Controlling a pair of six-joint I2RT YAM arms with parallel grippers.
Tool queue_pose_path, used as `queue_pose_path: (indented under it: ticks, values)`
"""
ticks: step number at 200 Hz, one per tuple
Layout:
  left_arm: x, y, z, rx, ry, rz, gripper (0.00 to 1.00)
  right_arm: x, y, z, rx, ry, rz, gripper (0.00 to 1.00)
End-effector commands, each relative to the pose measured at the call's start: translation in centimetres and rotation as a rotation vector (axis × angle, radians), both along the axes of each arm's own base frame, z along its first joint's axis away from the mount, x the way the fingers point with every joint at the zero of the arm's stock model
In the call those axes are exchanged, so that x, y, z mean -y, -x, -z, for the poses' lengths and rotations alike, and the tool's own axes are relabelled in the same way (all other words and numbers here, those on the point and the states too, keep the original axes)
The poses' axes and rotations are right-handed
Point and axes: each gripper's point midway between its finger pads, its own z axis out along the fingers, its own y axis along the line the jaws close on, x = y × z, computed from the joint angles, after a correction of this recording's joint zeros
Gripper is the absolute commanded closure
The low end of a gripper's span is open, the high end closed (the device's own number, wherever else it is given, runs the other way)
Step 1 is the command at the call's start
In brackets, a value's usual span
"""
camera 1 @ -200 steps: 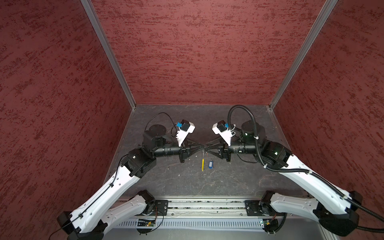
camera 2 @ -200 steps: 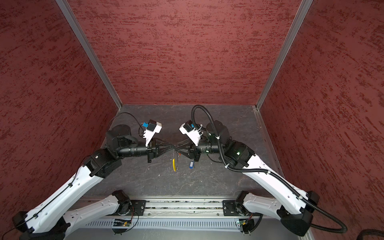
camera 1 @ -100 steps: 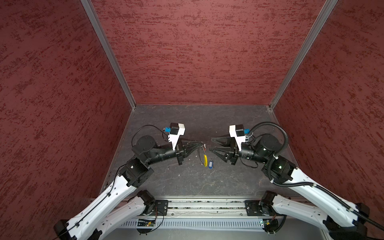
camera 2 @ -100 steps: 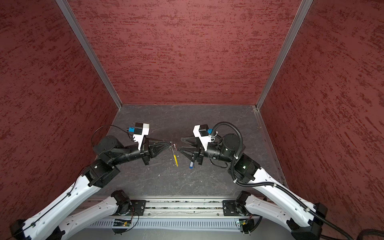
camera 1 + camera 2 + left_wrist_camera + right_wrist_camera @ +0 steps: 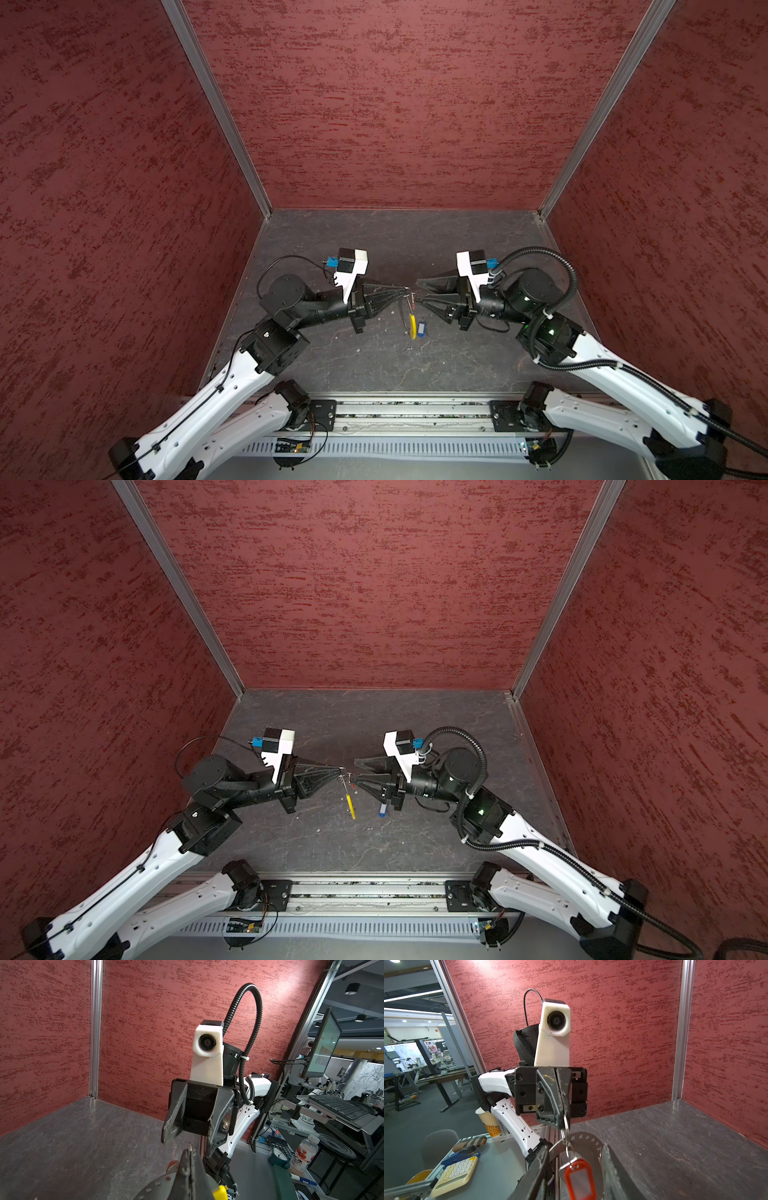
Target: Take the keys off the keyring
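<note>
My left gripper is shut on a small ring of the keyring, holding it above the table in the middle. From that ring hang the silvery loop with its yellow segment and the key with the red tag. My right gripper faces the left one, open. Its fingers stand on either side of the red tag without pinching it. The key with the blue tag lies on the table just right of the yellow segment, apart from the loop.
Red textured walls close the dark table on three sides. A metal rail runs along the front edge. Beyond the booth stand a calculator, a paper cup and a bottle.
Both arms drew apart, then the right gripper came back to the left gripper's tip with its jaws a little narrower. The keyring stayed in the left gripper. The blue tag has not moved.
</note>
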Motion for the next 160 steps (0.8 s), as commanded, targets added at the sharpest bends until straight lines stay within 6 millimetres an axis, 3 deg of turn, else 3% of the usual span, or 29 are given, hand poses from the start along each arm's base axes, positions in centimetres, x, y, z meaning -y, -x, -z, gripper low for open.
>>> queue_pose_path:
  ticks: [1, 160]
  values:
    - [-0.07, 0.55, -0.59, 0.020, 0.028, 0.021, 1.00, 0.04, 1.10, -1.09, 0.036, -0.025, -0.040, 0.61]
    - [-0.12, -0.33, -0.72, -0.024, 0.058, 0.003, 1.00, -0.55, 1.07, -0.70, 0.065, 0.021, 0.000, 0.97]
